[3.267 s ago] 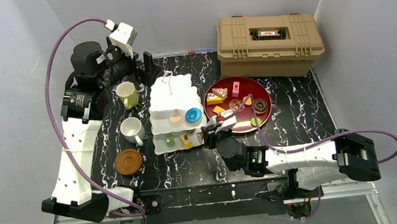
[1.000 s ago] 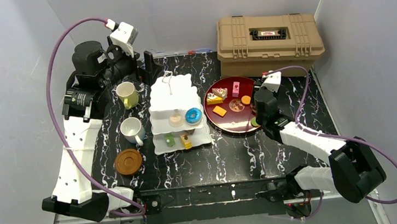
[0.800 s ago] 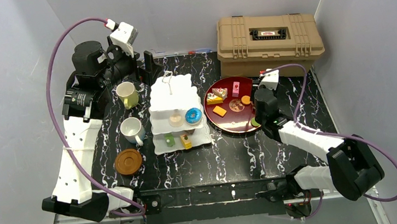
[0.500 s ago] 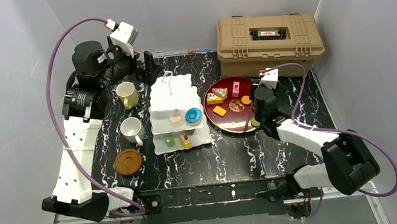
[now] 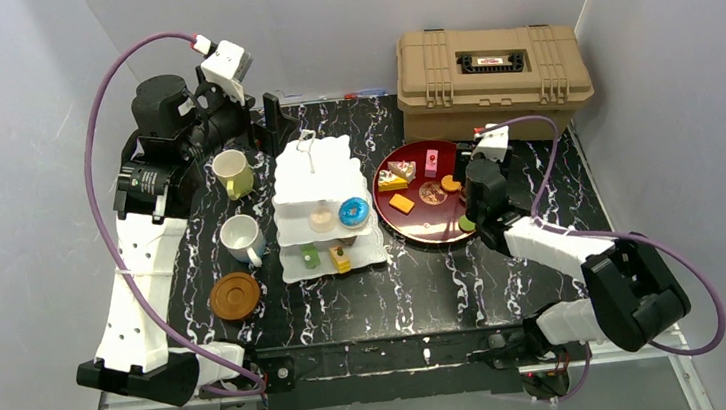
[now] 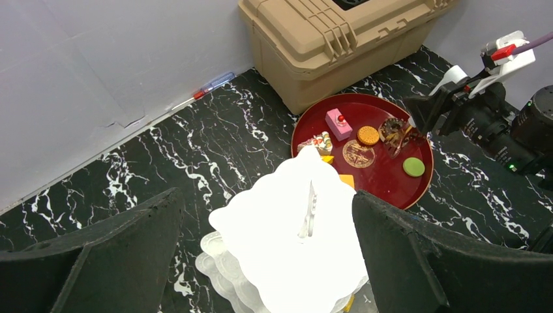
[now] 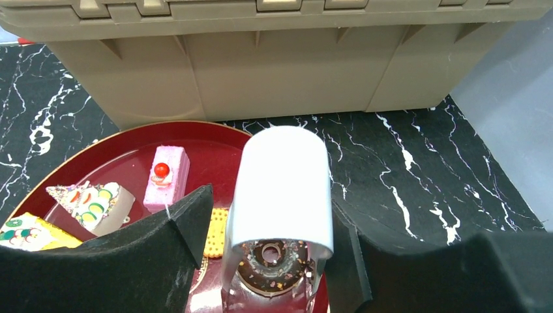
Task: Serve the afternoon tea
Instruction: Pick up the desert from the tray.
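Over the right edge of the round dark-red tray (image 7: pixel 215 147), right claw (image 7: pixel 270 222): spread, white-topped clear tongs between its fingers, a sprinkled chocolate toy doughnut (image 7: pixel 270 257) at their tips.
Tray: holds other small toy pastries (image 7: pixel 163 176).
Left claw (image 6: pixel 267 254): spread wide above the white three-tier scalloped cake stand (image 6: pixel 287 215).

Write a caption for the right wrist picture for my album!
Right gripper holding clear tongs around a sprinkled chocolate doughnut at the red tray, tan case behind.
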Robot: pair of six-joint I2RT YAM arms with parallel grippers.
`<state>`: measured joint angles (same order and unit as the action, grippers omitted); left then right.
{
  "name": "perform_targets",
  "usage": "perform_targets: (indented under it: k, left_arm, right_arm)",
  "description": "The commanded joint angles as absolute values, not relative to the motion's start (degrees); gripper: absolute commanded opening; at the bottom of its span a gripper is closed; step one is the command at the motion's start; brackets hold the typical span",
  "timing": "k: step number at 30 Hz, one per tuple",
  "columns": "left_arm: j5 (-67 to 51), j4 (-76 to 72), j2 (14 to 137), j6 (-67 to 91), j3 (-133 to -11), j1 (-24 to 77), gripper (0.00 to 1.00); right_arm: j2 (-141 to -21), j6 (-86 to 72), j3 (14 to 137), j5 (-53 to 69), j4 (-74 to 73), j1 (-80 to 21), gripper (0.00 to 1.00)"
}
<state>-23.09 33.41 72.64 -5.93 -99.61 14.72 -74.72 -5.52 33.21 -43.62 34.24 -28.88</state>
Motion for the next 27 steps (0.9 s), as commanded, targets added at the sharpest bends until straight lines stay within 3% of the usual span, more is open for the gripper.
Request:
perform_targets:
  k: [1,9,16,27]
  left_arm:
    - [-23.04,32.95,70.95,-6.17,-99.15,14.48,0.99]
    - [-22.94,32.96,70.94,-6.33,-99.14,14.5,0.99]
    - [-23.27,32.87,71.18,-5.89,-99.3,14.5,0.99]
    - [-23.2,32.73,71.06,-5.86,-99.1,14.48,0.99]
  right_arm:
    - [-75.36,-4.74,34.2,-44.3,38.73,-28.43,0.65]
    - [-74.55,-4.3,34.72,-42.72,38.99,-28.21,0.42]
    - [-71.27,-2.89,34.71,-41.26,37.53,-28.22,0.31]
    - [-63.04,-1.95,40.86,-30.88,31.31,-28.34,0.28]
